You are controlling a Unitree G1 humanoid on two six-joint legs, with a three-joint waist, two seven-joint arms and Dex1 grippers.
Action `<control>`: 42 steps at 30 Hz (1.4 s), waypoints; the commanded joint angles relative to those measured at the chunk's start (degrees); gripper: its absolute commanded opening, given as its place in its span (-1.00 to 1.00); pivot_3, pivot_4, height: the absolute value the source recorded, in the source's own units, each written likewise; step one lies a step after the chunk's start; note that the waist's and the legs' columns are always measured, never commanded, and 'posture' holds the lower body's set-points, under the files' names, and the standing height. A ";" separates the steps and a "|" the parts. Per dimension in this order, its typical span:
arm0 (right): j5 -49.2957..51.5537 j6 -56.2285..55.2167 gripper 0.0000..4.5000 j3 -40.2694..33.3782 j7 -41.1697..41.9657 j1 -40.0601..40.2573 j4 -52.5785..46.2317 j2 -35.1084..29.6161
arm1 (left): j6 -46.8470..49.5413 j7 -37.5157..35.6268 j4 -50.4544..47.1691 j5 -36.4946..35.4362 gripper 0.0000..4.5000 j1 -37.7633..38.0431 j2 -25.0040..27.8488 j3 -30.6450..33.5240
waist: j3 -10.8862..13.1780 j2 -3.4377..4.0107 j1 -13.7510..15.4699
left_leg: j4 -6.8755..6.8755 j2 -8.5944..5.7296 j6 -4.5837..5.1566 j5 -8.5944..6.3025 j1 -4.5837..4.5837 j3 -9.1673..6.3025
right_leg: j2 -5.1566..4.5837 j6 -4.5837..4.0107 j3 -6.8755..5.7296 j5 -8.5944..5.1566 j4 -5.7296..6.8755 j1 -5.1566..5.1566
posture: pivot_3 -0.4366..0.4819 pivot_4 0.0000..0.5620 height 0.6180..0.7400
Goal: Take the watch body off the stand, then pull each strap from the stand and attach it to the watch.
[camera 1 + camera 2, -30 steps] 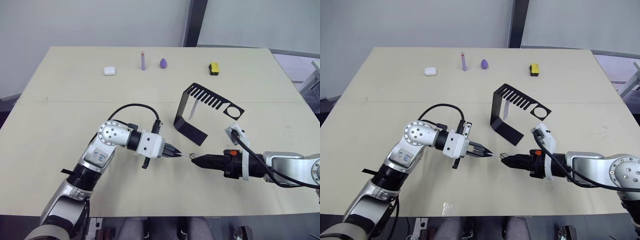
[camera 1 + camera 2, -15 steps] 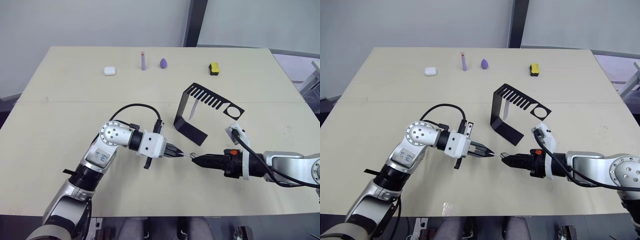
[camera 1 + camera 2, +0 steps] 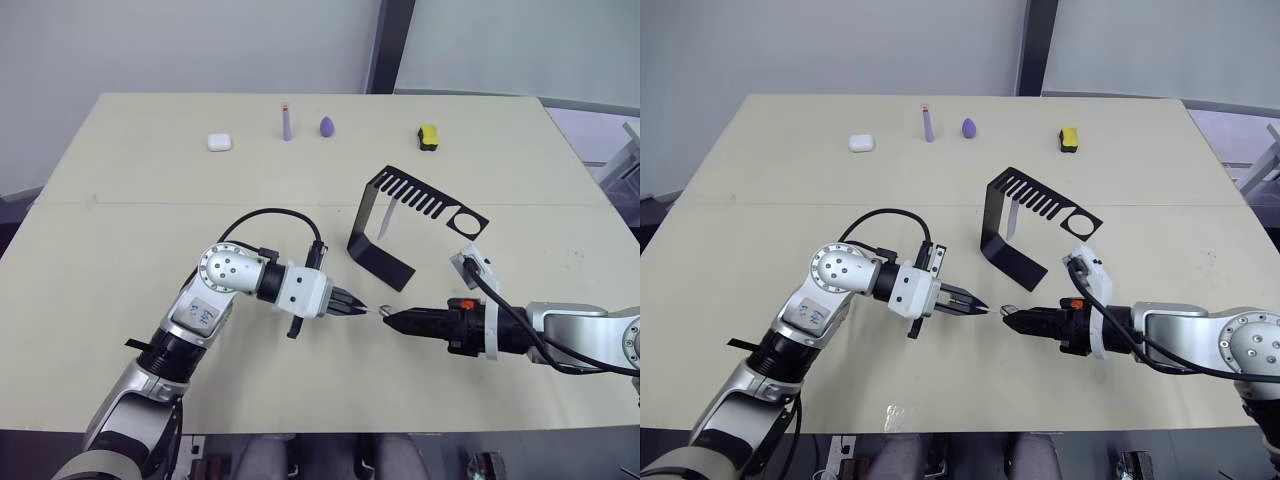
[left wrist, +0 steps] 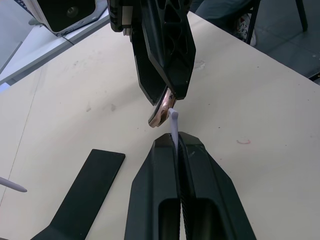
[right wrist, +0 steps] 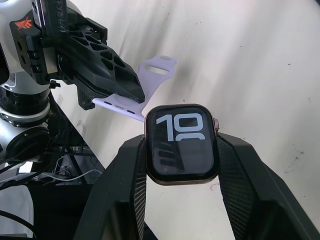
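Observation:
Near the table's front middle my two grippers meet tip to tip. The left gripper (image 3: 358, 309) is shut on a pale lavender strap (image 4: 173, 126), whose free end touches the watch body (image 5: 181, 142). That black-screened, copper-rimmed case sits between the fingers of my right gripper (image 3: 389, 319), which is shut on it. The same strap (image 5: 159, 69) meets the case's upper left corner in the right wrist view. Behind the grippers stands the black stand (image 3: 363, 215), with another strap (image 3: 384, 222) hanging under its slotted top arm.
Along the table's far side lie a white earbud case (image 3: 220, 142), a purple stick (image 3: 286, 122), a purple egg shape (image 3: 326, 126) and a yellow-and-black block (image 3: 428, 136). The stand's flat base (image 3: 383, 266) lies just behind the grippers.
My left gripper has crept slightly right, toward the right gripper. The right arm and the stand have held still.

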 commanded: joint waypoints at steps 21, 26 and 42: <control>1.37 -1.15 -0.33 -1.72 1.61 0.51 -2.38 -0.53 | 0.17 1.14 -0.20 -0.31 -1.00 -1.29 -0.35 0.51 | 0.00 0.00 0.00 | 0.00 0.00 0.00 0.00 0.00 0.00 | 0.00 0.00 -0.01 0.00 0.01 0.00 | -0.05 -0.47 1.00; 1.37 -1.05 -0.33 -1.89 1.98 0.33 -2.37 -0.81 | 0.10 1.08 -0.27 -0.01 -1.00 -1.05 -0.07 0.37 | 0.00 0.00 0.00 | 0.00 0.00 0.00 0.00 0.00 0.00 | 0.00 0.00 -0.01 0.00 0.01 0.00 | -0.05 -0.47 1.00; 1.37 -0.69 -0.33 -1.62 2.55 0.41 -2.26 -2.03 | 2.77 1.82 -1.53 -0.98 -1.00 -2.11 -0.79 0.86 | 0.00 0.00 0.01 | 0.01 0.00 0.00 0.00 0.00 0.00 | 0.00 0.00 0.00 0.00 0.01 0.00 | -0.05 -0.47 1.00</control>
